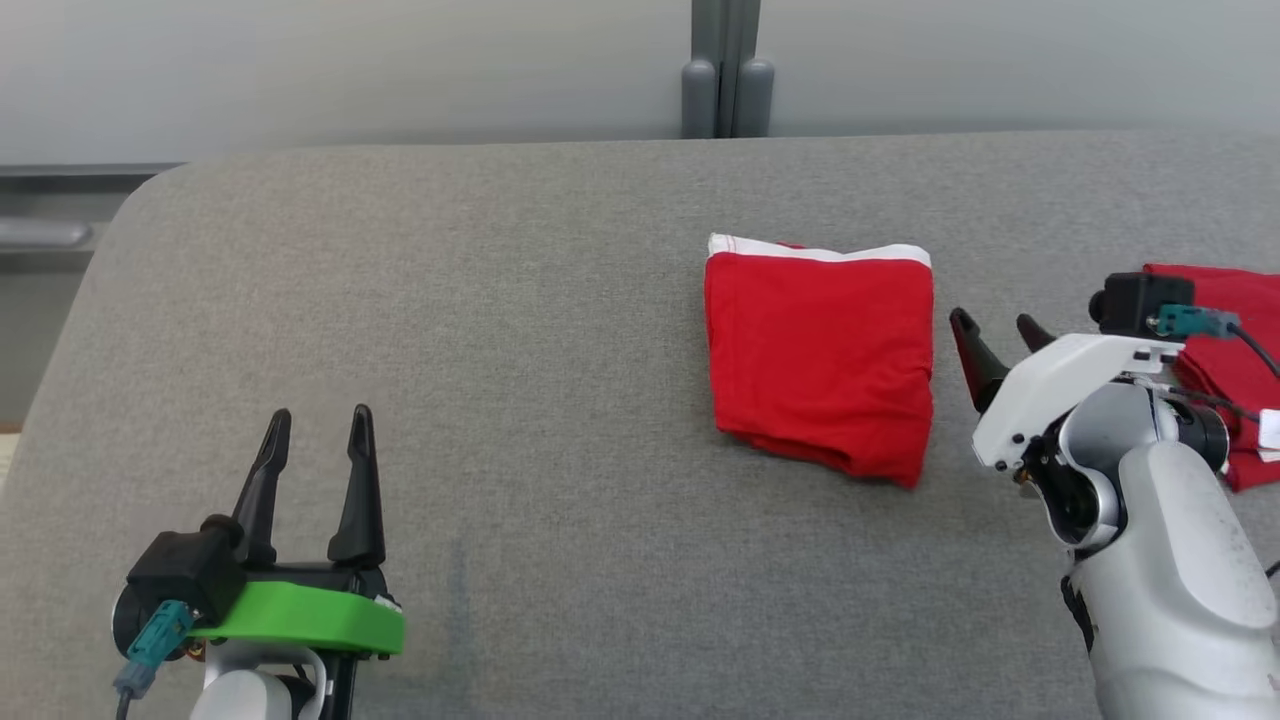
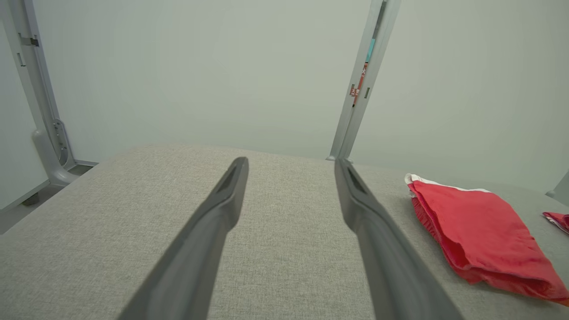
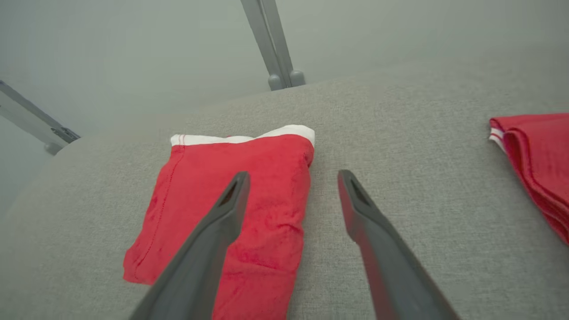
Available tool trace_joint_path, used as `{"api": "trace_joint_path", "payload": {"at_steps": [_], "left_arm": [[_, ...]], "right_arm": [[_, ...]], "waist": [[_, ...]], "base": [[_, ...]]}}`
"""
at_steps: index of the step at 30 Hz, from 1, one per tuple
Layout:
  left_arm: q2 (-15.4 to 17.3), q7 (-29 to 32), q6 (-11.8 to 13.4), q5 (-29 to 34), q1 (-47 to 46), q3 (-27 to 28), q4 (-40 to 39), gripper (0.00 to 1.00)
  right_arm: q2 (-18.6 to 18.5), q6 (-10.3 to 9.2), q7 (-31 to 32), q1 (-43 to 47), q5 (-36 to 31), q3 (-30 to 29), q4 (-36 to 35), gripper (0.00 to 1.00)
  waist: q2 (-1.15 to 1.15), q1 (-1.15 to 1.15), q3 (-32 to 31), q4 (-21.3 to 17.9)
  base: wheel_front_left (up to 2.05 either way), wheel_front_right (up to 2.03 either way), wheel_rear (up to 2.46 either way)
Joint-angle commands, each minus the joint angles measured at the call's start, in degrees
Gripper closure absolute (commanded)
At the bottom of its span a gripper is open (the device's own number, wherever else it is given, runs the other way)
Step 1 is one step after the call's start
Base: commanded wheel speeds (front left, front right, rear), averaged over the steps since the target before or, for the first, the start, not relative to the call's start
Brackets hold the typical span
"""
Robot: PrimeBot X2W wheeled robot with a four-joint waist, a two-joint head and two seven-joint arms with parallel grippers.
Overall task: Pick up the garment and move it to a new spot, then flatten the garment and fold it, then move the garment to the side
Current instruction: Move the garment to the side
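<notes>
The folded red garment (image 1: 820,360), just beside the right gripper (image 1: 993,320), is soft, dull cloth with a white band. The grey table cover (image 1: 500,300) under both grippers is rough woven cloth. The left gripper (image 1: 322,413) has dull dark plastic fingers (image 1: 358,480) and a smooth green plastic ring (image 1: 310,615). The right forearm (image 1: 1170,560) is shiny white plastic.

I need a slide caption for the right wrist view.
Open right tool near a folded red garment on gray surface; a second red garment lies apart.
</notes>
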Motion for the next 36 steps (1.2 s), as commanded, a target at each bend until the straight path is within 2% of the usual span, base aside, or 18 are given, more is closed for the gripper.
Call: {"api": "trace_joint_path", "payload": {"at_steps": [1, 4, 9, 12, 18, 19, 20, 25, 29, 30, 31, 32, 36], "left_arm": [[-0.08, 0.03, -0.17, 0.23, -1.13, -0.19, -0.09, 0.0], [-0.24, 0.03, -0.17, 0.13, -1.71, -0.75, -0.2, 0.0], [-0.29, 0.02, -0.17, -0.18, -2.31, -0.89, -0.12, 0.0], [-0.36, 0.02, -0.17, -0.38, -2.56, -0.89, -0.04, 0.0], [-0.61, 0.02, -0.17, -0.29, -2.91, -0.82, -0.03, 0.0], [-0.65, 0.03, -0.17, -0.28, -2.97, -0.89, -0.08, 0.0], [-0.67, 0.02, -0.17, -0.23, -3.03, -0.94, -0.14, 0.0], [-0.78, 0.02, -0.17, -0.01, -2.99, -0.35, -0.91, 0.0], [-0.73, 0.02, -0.17, 0.08, -2.84, 0.3, -1.83, 0.0], [-0.79, 0.03, -0.17, 0.2, -2.57, 0.67, -2.19, 0.0], [-0.79, 0.03, -0.17, 0.26, -2.51, 0.8, -2.41, 0.0], [-0.81, 0.02, -0.17, 0.32, -2.59, 0.88, -2.78, 0.0], [-0.99, 0.02, -0.17, 0.36, -3.57, 0.8, -3.71, 0.0]], "right_arm": [[0.2, -0.01, 1.23, -1.75, -0.56, -0.82, 2.26, 0.0], [0.74, -0.01, 3.25, -4.36, -2.27, -2.77, 8.0, 0.0], [1.35, -0.01, 3.13, -7.87, -5.82, -6.54, 17.36, 0.0], [1.69, -0.01, 3.65, -10.02, -5.01, -9.26, 22.64, 0.0], [2.05, -0.01, 5.38, -13.33, -7.82, -8.71, 30.4, 0.02], [2.08, -0.01, 5.31, -13.99, -8.12, -8.47, 31.1, 0.45], [2.09, -0.01, 5.01, -14.91, -8.8, -7.89, 31.67, 1.0], [1.41, -0.01, 5.75, -19.42, -12.37, -2.12, 32.42, 1.0], [-1.73, -0.02, 9.27, -22.65, -13.13, 6.84, 30.48, 1.0], [-2.9, -0.02, 11.21, -23.73, -11.73, 11.34, 29.31, 1.0], [-3.97, -0.02, 12.18, -24.28, -10.91, 13.08, 28.6, 1.0], [-6.43, -0.05, 14.07, -25.32, -9.13, 16.62, 26.95, 1.0], [-13.92, -0.06, 19.21, -27.26, -2.0, 23.76, 20.72, 1.0]], "waist": [[0.0, 0.0, 2.29, 2.46], [0.0, 0.0, 3.47, 4.21], [0.0, 0.0, 4.71, 6.25], [0.0, 0.0, 5.03, 6.78], [0.0, 0.0, 5.4, 6.42], [0.0, 0.0, 5.46, 6.22], [0.0, 0.0, 5.55, 5.93], [0.0, 0.0, 5.84, 3.34], [0.0, 0.0, 6.0, 0.53], [0.0, 0.0, 6.1, -0.72], [0.0, 0.0, 6.22, -1.34], [0.0, 0.0, 6.51, -2.52], [0.0, 0.0, 7.71, -5.84]], "base": [[0.0, 0.0, 0.0], [0.0, 0.0, 0.0], [0.0, 0.0, 0.0], [0.0, 0.0, 0.0], [0.0, 0.0, 0.0], [0.0, 0.0, 0.0], [0.0, 0.0, 0.0], [0.0, 0.0, 0.0], [0.0, 0.0, 0.0], [0.0, 0.0, 0.0], [0.0, 0.0, 0.0], [0.0, 0.0, 0.0], [0.0, 0.0, 0.0]]}}
